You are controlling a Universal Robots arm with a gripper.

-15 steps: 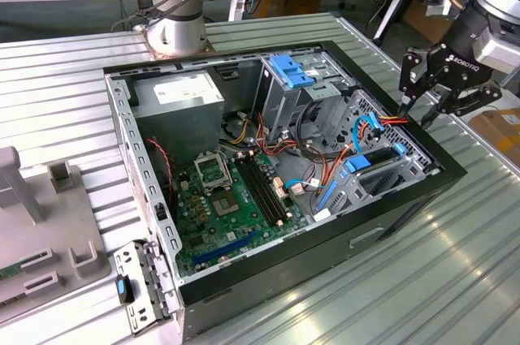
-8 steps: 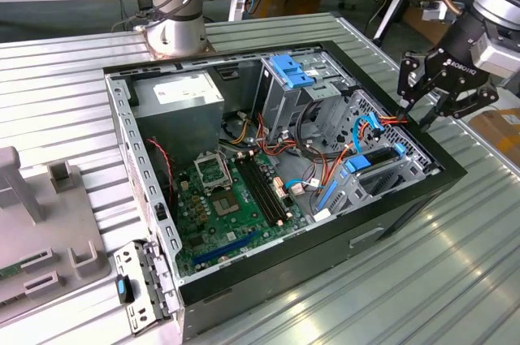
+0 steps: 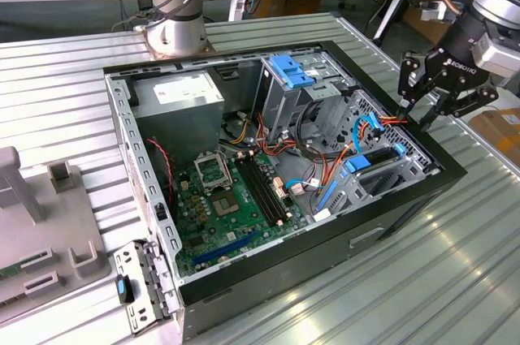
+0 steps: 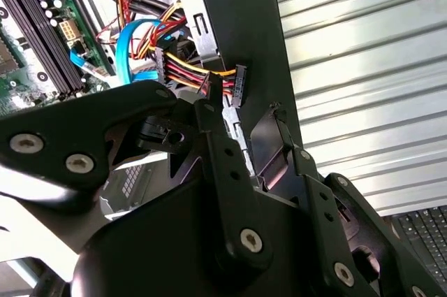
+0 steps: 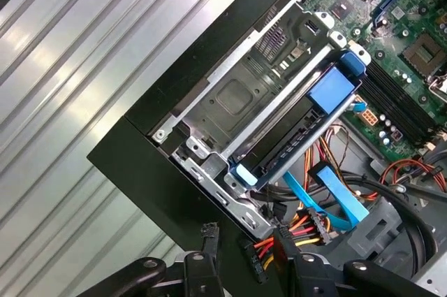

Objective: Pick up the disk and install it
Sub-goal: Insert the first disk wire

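Note:
The disk sits inside the metal drive cage at the case's corner on the exterior view's right. It shows as a dark slab with blue carrier tabs at both ends, and the first wrist view looks down on the disk in that bay. My gripper hangs just above the case's rim beside the cage, open and holding nothing. In both wrist views a black power connector on red, yellow and black wires lies just beyond my fingertips. The connector is unplugged, a short way from the disk.
The open computer case lies on a ribbed metal table. Inside are the green motherboard, a grey power-supply box, a tall cage with a blue latch and a blue data cable. A grey fixture stands at the left.

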